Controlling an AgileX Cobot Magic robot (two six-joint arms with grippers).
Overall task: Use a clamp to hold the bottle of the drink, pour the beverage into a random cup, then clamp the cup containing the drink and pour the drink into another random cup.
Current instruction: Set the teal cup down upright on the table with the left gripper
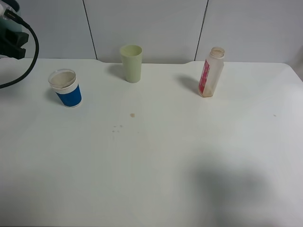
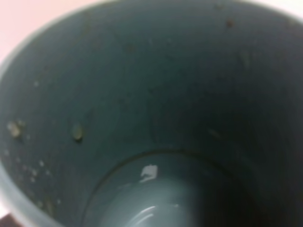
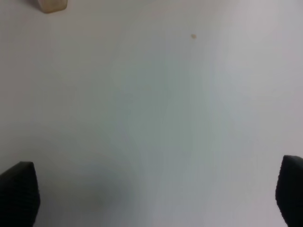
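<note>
Smooth matte white table (image 1: 156, 161) fills most of the overhead view, w/ a few small brown drips (image 1: 132, 115) near the middle and a soft shadow toward the near right.

Small clear plastic bottle (image 1: 210, 72), wide open neck, pink-red label down one side, stands upright at back right; only a thin reddish-brown tint shows at its base. Tall plain pale yellow-green cup (image 1: 131, 63), tapered, upright at back centre, well apart from the bottle. Short white cup w/ wide blue band (image 1: 65, 88), clear rim, pinkish-beige inside, upright at left.

Left arm sits at the far top-left edge of the overhead view, gripper itself cut off there. Left wrist view is filled by the dark teal inside of the teal-green tumbler (image 2: 156, 118): smooth plastic wall, round base, scattered droplets clinging to the wall. Left gripper is closed; the fingers don't show.

Right gripper (image 3: 156, 196): two black fingertips (image 3: 19, 194) stand wide apart over bare table, holding nothing.
</note>
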